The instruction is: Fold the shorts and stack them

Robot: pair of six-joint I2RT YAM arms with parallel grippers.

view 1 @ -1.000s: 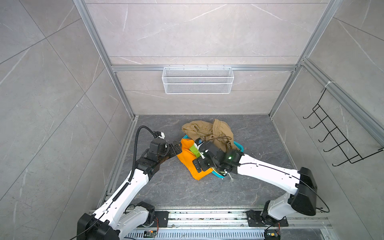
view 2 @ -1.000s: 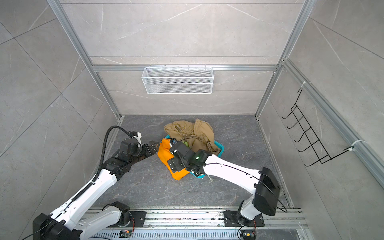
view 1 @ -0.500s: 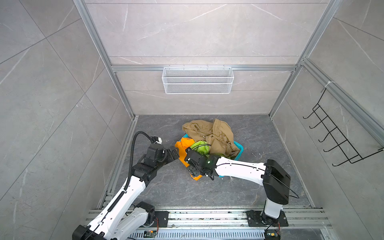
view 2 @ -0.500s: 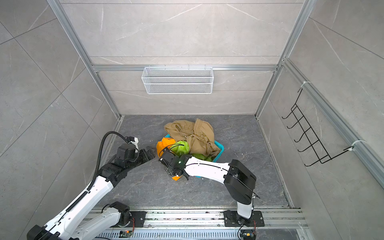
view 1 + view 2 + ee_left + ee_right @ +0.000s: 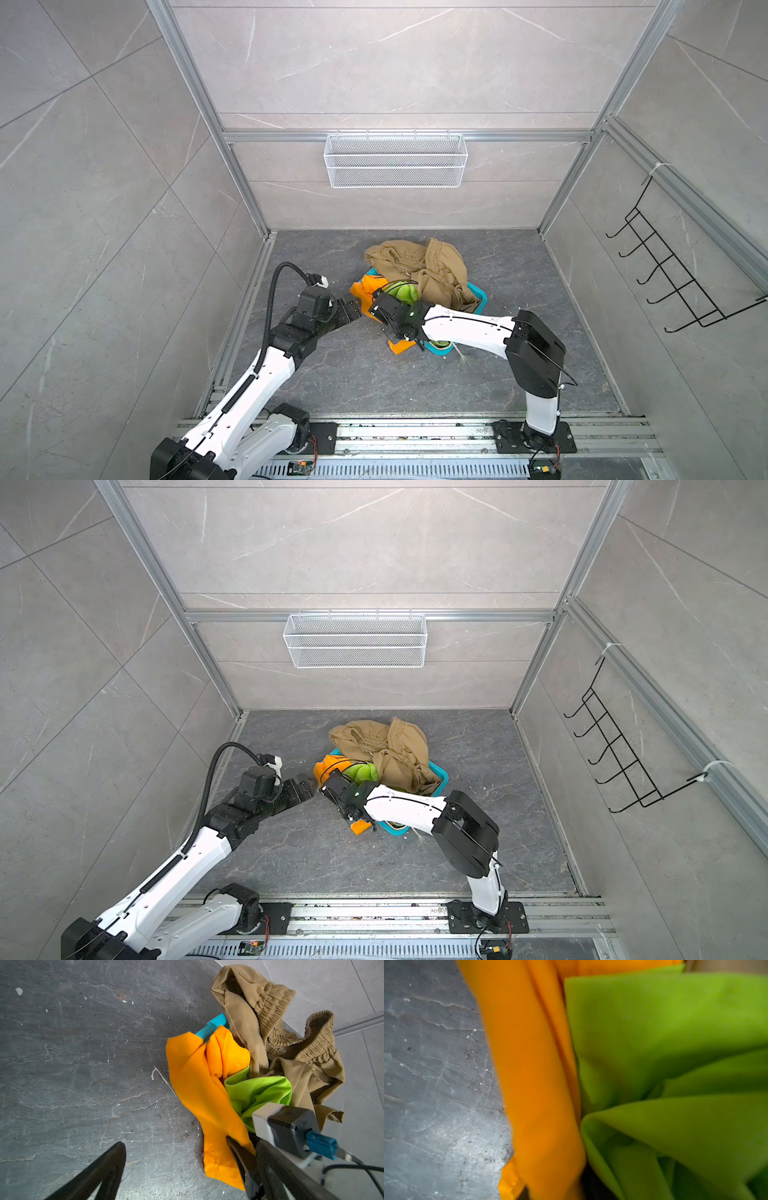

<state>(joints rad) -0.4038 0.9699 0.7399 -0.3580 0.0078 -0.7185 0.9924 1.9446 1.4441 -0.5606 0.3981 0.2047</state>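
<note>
1. Nothing was folded or stacked yet: the tan shorts [image 5: 419, 262], green shorts [image 5: 402, 291] and orange shorts [image 5: 360, 289] lay heaped in and over the basket [image 5: 478, 296] on the surface [image 5: 365, 378].
2. The left claw [image 5: 355, 309] stood wide, with the orange shorts' hanging leg just beside one finger.
3. The right claw [image 5: 379, 303] sat against orange and green cloth; whether it gripped any could not be told.

We see three crumpled pairs heaped together: the tan shorts [image 5: 419, 266] lie on top, gathered waistband showing; the green shorts [image 5: 257, 1093] are bunched beneath; the orange shorts [image 5: 199, 1088] hang down onto the bench [image 5: 83, 1064].
</note>
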